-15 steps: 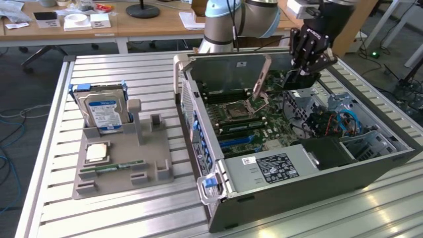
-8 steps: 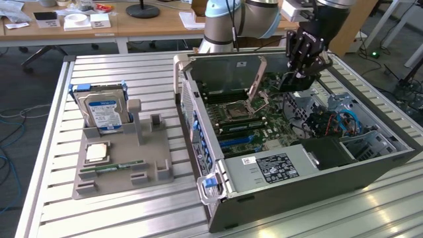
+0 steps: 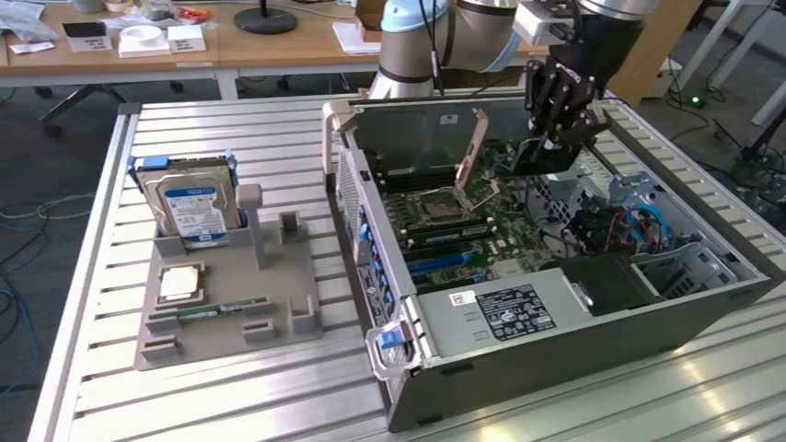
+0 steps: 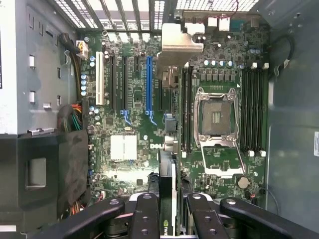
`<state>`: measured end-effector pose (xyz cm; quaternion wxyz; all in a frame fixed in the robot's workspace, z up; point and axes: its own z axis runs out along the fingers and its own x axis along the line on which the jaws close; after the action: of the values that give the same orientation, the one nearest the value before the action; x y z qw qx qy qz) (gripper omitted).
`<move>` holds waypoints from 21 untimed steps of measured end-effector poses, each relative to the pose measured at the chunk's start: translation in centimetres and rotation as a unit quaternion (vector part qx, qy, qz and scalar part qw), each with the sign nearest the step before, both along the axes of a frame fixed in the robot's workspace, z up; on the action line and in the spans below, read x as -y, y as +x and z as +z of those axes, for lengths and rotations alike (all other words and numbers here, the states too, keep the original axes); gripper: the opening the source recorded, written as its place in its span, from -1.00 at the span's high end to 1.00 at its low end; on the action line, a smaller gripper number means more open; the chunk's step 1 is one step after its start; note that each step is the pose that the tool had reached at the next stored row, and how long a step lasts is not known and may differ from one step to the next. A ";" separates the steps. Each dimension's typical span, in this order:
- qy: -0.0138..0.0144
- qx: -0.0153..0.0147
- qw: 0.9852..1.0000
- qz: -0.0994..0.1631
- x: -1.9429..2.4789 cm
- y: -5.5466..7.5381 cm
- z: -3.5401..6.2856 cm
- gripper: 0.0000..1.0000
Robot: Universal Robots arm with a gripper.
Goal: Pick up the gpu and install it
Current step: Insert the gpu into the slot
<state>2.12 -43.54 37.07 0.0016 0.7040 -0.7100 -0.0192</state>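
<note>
Gripper [image 3: 559, 136] is closed on the gpu [image 3: 544, 158]; I hold it over the open case [image 3: 577, 350] in the upper right of the exterior view. Risk: if the gpu is misaligned with the blue slot [image 4: 148, 84], pressing down could bend contacts

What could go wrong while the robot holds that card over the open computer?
1. The card hangs edge-down between the fingers and does not look lined up with the long blue slot. It might miss and scrape the board.
2. The raised metal flap is the card's own bracket and could get bumped.
</note>
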 end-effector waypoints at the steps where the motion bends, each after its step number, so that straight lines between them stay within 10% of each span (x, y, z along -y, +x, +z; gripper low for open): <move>1: 0.000 0.000 1.000 0.000 0.03 -0.1 -0.02 0.48; 21: 0.000 0.000 1.000 -0.001 0.18 -1.7 -1.59 0.48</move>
<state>0.46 -43.72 35.48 0.0016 0.7033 -0.7107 -0.0192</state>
